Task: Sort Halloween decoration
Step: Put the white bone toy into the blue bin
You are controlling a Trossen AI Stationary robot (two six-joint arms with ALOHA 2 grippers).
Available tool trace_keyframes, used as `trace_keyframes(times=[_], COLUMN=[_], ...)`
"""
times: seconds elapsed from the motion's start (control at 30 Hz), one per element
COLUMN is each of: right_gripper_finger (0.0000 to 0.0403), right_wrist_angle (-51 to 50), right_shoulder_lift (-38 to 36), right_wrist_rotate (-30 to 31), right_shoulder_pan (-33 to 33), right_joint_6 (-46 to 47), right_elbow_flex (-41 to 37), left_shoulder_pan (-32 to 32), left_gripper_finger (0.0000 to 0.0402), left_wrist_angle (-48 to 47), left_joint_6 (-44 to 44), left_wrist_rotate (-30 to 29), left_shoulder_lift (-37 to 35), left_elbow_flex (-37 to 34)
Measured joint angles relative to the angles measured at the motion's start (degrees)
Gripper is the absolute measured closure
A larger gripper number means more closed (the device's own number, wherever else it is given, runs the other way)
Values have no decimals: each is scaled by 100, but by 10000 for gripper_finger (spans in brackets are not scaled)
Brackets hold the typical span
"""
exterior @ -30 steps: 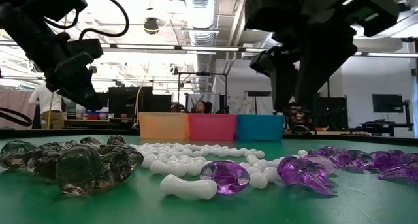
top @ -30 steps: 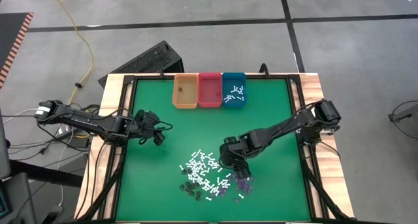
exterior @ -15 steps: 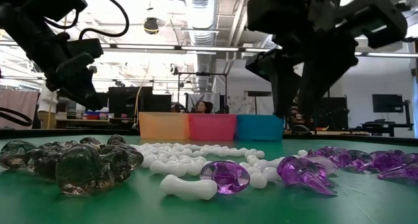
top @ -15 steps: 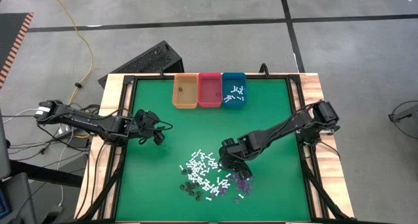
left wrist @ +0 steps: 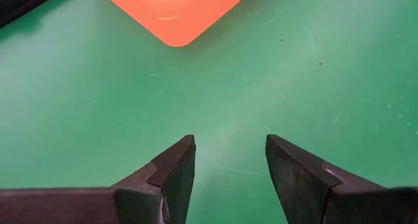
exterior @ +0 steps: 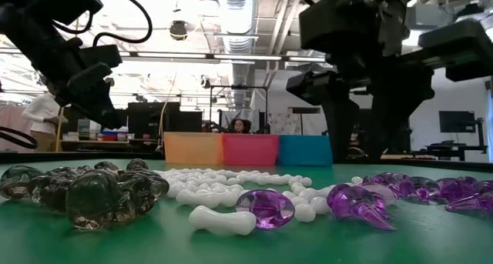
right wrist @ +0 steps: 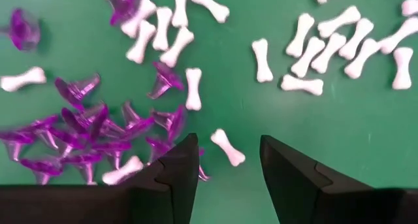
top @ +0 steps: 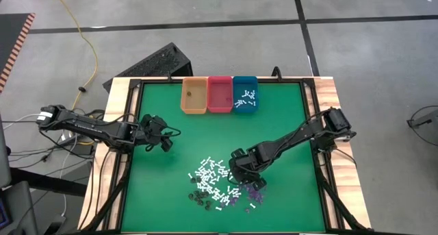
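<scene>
The Halloween decoration (top: 220,186) is seen scattered low and centre in the high view, on the green desk (top: 157,187): white bone-shaped sticks (right wrist: 228,147), purple bits (right wrist: 78,136) and dark glassy bits (exterior: 92,198). A few white pieces are already lying in the teal bin (top: 245,95) at upper centre, beside the pink bin (top: 220,94) and the orange bin (top: 194,96). Each piece is judged light, hard and smooth, so it is likely to skid or flick away under a pinch. A bone is best taken across its narrow shaft, not at its knobbed ends. The right gripper (right wrist: 228,160) is held low over the pile's right side, its jaws apart with one white bone lying between them, nothing clamped. The left gripper (left wrist: 228,160) is parked at centre left over bare desk, jaws apart and empty.
</scene>
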Motion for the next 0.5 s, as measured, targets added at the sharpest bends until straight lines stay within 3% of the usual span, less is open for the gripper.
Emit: trace_keyframes(times=[0.5], right_gripper_finger=[221], right_wrist_angle=[68], right_shoulder_lift=[0], right_wrist_rotate=[428], right_shoulder_pan=[37], right_joint_6=[-677], right_elbow_flex=[-1], left_shoulder_pan=[1], left_gripper_finger=[223], left_wrist_angle=[-2], left_joint_6=[33], left_wrist_rotate=[-5], left_shoulder_lift=[0], left_elbow_flex=[0])
